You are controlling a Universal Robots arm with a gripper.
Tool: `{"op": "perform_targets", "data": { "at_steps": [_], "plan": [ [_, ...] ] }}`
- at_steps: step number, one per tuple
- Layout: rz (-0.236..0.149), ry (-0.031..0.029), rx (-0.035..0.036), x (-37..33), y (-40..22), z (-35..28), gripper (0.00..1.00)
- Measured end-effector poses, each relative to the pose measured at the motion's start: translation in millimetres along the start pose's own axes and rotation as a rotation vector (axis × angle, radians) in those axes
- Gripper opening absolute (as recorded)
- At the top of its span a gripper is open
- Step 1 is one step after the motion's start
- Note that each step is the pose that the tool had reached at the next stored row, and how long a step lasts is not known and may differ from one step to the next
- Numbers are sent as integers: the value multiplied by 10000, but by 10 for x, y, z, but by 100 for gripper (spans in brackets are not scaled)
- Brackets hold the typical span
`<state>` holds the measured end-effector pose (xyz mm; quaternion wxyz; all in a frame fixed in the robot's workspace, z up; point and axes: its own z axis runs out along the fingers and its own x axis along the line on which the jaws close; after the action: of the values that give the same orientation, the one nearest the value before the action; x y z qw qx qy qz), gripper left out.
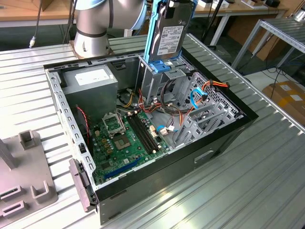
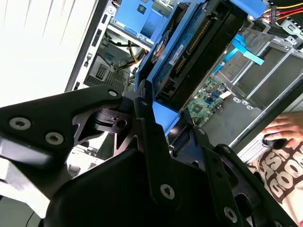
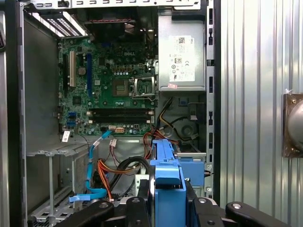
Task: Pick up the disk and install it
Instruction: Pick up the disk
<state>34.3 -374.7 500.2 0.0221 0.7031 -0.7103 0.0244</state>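
One disk point(image 1: 169, 37) is seen in the exterior view, held upright with its white label facing the camera and its blue carrier frame point(image 1: 151, 33) along the edges. It is gripped from above by the single gripper point(image 2: 161, 113), whose black fingers point(image 2: 147, 118) are clamped on the blue carrier in the second wrist view. The gripper point(image 3: 166, 201) and the carrier's end point(image 3: 166, 175) are also seen in the first wrist view.

The disk is positioned over the one drive cage point(image 1: 152, 81) at the far side of the open computer case point(image 1: 157, 176). Its lower end is at the cage's top. Whether it has entered the cage cannot be told.

Inside the case one grey power supply box point(image 1: 90, 81) is found on the exterior view's left of the cage, and one green motherboard point(image 1: 128, 138) is laid on the floor in front of both. One processor socket point(image 1: 114, 124) is counted on the board. A bundle of orange and red cables point(image 1: 214, 86) and one blue flat cable point(image 1: 195, 98) are draped over the bays to the exterior view's right of the cage.

The case is set on a ribbed metal table point(image 1: 238, 191). One grey fixture point(image 1: 24, 181) is placed on the table at the exterior view's left. One person's hand point(image 2: 284, 126) is seen beyond the case in the second wrist view.
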Motion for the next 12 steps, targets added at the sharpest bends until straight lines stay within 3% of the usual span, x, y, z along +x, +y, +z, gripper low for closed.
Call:
{"op": "perform_targets", "data": {
  "at_steps": [4,12],
  "plan": [
    [-1,-1,1,4,-15,1,37],
    [0,0,-2,56,-197,4,37]
  ]
}}
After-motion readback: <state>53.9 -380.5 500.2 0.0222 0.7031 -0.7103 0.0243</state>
